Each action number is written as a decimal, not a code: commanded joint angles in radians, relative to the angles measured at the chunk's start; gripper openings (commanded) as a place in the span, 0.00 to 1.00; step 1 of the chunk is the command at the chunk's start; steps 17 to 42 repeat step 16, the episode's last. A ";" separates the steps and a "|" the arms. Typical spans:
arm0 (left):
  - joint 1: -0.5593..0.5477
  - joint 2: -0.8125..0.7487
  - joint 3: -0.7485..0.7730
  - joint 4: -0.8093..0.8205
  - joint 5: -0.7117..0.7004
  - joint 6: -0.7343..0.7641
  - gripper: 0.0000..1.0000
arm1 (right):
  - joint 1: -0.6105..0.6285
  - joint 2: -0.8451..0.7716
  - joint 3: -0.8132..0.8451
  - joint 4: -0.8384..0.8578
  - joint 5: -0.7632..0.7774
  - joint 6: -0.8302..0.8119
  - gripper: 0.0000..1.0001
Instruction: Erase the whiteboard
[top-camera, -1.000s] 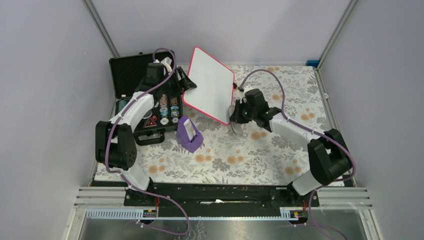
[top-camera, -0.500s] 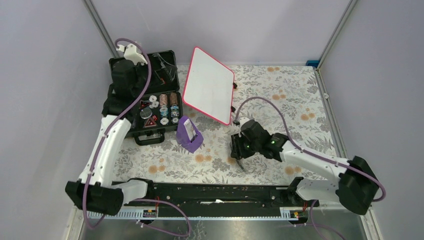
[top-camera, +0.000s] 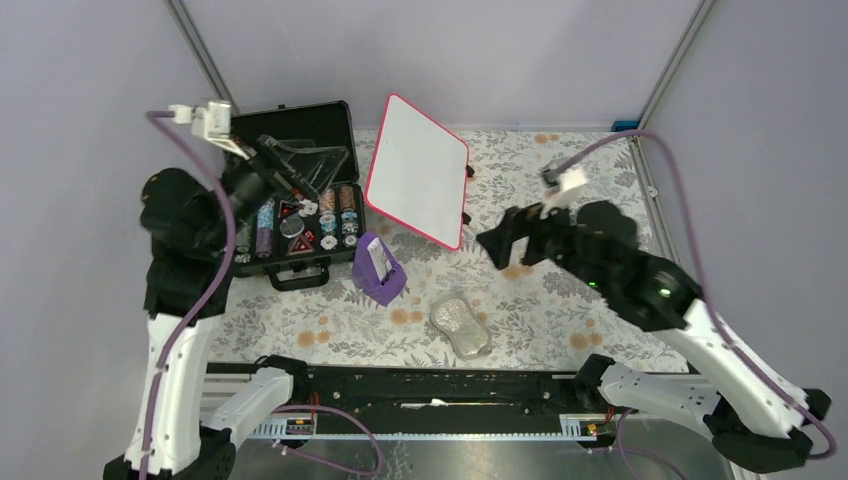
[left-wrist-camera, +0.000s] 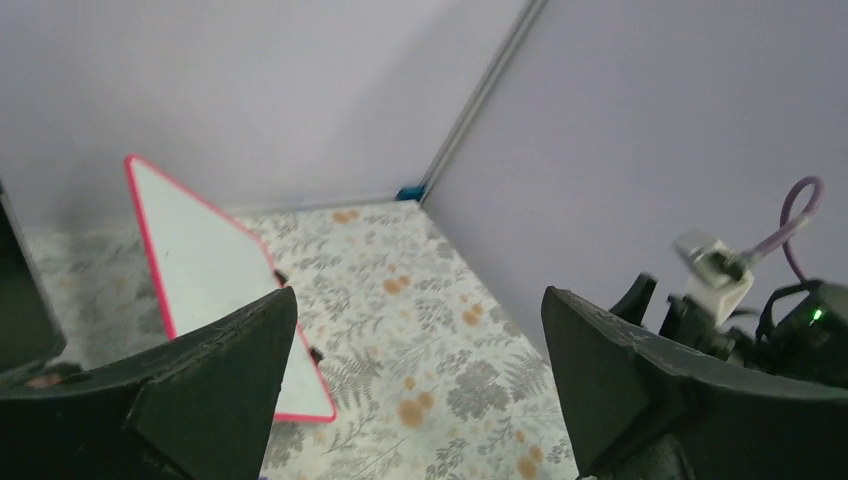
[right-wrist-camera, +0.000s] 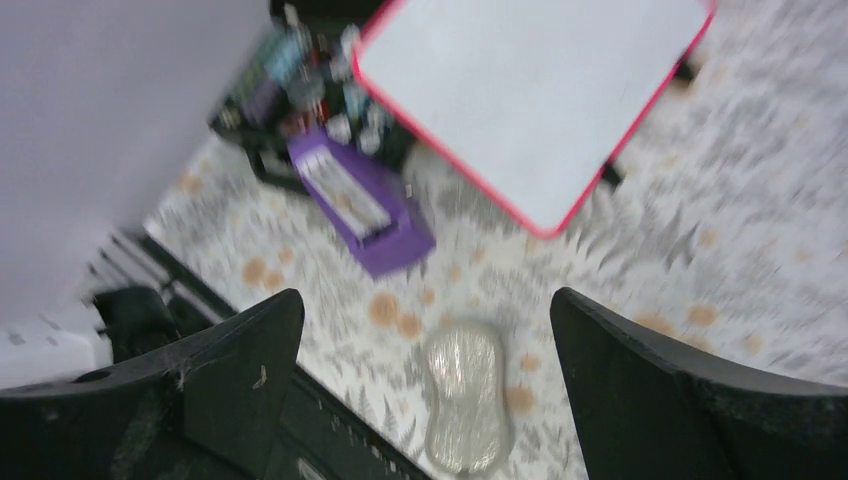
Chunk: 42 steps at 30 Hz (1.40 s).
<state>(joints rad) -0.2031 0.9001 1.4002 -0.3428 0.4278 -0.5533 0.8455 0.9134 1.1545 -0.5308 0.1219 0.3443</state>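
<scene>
We open on the whiteboard (top-camera: 418, 170): its face shows plain white inside the red-pink rim. It sits on the floral cloth (top-camera: 570, 200), well out ahead of both sets of jaws. In the right wrist view it lies beyond the gap of the right gripper (right-wrist-camera: 427, 300), whose jaws stand wide apart with nothing between them. Nearer that gap we see a grey pad in clear wrap (top-camera: 460, 325) lying on the cloth, apart from the board. A purple box (top-camera: 379, 268) sits toward the left-hand finger; its pale label is too blurred for us to read. The left gripper (left-wrist-camera: 418, 330) is high up, jaws spread wide and holding nothing, with the board off its left-hand finger. The open black case (top-camera: 290, 205) holds round chips, and their markings are too small to read. It is just beside the board's left edge.
</scene>
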 joint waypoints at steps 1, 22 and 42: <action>-0.001 -0.073 0.133 0.092 0.057 -0.028 0.99 | 0.006 -0.076 0.237 -0.067 0.180 -0.097 1.00; -0.001 -0.203 0.155 0.186 -0.130 0.021 0.99 | 0.006 -0.238 0.341 0.189 0.256 -0.237 1.00; -0.001 -0.203 0.155 0.186 -0.130 0.021 0.99 | 0.006 -0.238 0.341 0.189 0.256 -0.237 1.00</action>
